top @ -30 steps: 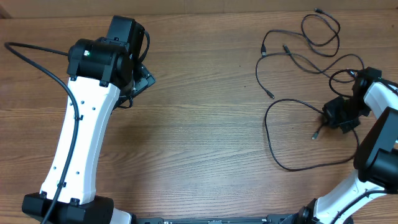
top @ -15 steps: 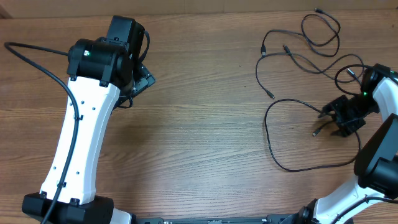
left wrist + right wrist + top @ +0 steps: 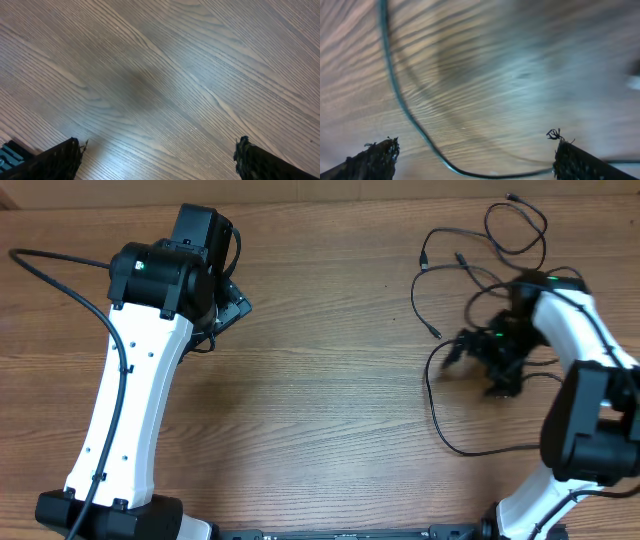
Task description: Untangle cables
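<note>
Several thin black cables (image 3: pixel 431 395) sit on the right side of the table (image 3: pixel 330 400), loops crossing each other. We judge untangling barely begun: no strand lies clear of the rest. Right gripper (image 3: pixel 478 352) is moving raised above them. In its wrist view the fingers (image 3: pixel 375 157) are spread wide, with one cord (image 3: pixel 401 100) curving across the wood between them and nothing clamped. Left gripper (image 3: pixel 232 308) is well apart at the far left, jaws wide over bare wood, empty. Left to do: separate every strand. Hard to read: the right gripper is motion-blurred overhead and its wrist view is smeared. We can't count the strands or tell which crosses over which, and the plug ends are mostly too small.
</note>
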`<state>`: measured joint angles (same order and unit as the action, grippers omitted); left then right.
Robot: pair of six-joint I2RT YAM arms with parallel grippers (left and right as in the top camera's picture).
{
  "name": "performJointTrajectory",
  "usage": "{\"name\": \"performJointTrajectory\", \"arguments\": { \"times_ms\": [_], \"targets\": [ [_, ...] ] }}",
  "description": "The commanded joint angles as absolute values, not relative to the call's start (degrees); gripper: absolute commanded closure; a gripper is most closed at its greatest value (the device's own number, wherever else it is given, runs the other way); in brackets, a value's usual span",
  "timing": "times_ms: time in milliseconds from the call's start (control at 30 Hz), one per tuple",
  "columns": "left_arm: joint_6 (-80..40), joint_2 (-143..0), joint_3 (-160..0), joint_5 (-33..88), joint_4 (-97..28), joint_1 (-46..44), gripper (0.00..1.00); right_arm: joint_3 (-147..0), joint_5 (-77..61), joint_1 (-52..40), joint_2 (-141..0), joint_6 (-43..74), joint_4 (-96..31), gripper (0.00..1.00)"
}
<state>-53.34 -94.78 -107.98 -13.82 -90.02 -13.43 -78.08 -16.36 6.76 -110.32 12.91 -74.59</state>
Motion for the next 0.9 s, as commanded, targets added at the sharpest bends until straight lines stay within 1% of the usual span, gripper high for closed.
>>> {"name": "performJointTrajectory", "arguments": {
  "times_ms": [0,33,200,267,433,633,733,867],
  "targets": [
    [-52.23,-95.26,-107.72,-13.43,-90.00,-13.54,0.00,-76.40,-15.35,2.57,-108.97,12.12,-73.32,0.10],
    [-52.23,-95.26,-107.72,-13.45,-90.00,-13.54,0.00,-76.23,-14.44,1.52,-108.99,12.67,-72.79,0.16],
    [-51.16,-95.26,-107.72,-13.45,-90.06,-13.52,0.00,-76.07,-10.52,-2.26,-109.32,16.29,-72.14,0.27],
    [-50.48,-95.26,-107.72,-13.45,-90.13,-13.54,0.00,-76.07,-10.55,-3.16,-109.49,16.27,-72.53,0.33],
    [-50.17,-95.26,-107.72,-13.45,-89.86,-13.54,0.01,-76.07,-11.00,-6.28,-109.54,14.26,-74.48,0.34],
    [-50.13,-95.26,-107.72,-13.45,-89.86,-13.54,0.00,-76.05,-10.94,-10.09,-109.60,13.65,-72.77,0.33],
    [-50.06,-95.26,-107.72,-13.45,-90.21,-13.54,0.00,-76.05,-10.96,-10.57,-110.04,13.67,-71.96,0.35],
    [-49.21,-95.26,-107.72,-13.45,-90.48,-13.52,0.00,-74.98,-10.94,-10.59,-110.65,13.69,-71.22,0.39]
  ]
}}
